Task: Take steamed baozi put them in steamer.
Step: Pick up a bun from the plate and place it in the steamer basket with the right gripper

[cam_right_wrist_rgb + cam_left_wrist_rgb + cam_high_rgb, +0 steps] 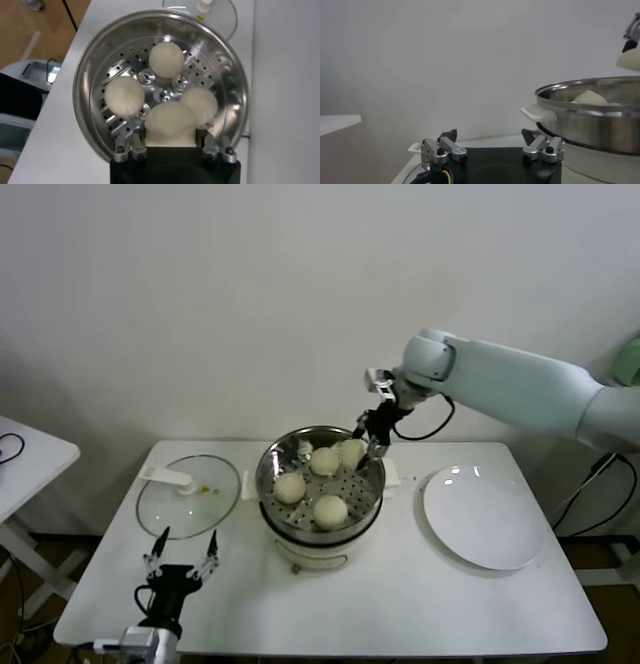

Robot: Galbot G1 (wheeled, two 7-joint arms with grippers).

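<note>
The steamer is a shiny steel pot with a perforated floor, standing mid-table on a white base. Three cream-white steamed baozi lie inside: one front, one left, one at the back. My right gripper hangs over the pot's back-right rim, shut on another baozi held up above the rim, clear of the buns inside. My left gripper rests open and empty near the table's front-left edge, with the steamer wall beside it.
A flat glass lid lies left of the steamer. A bare white plate sits to its right. A small white side table stands at the far left, and a wall rises behind the table.
</note>
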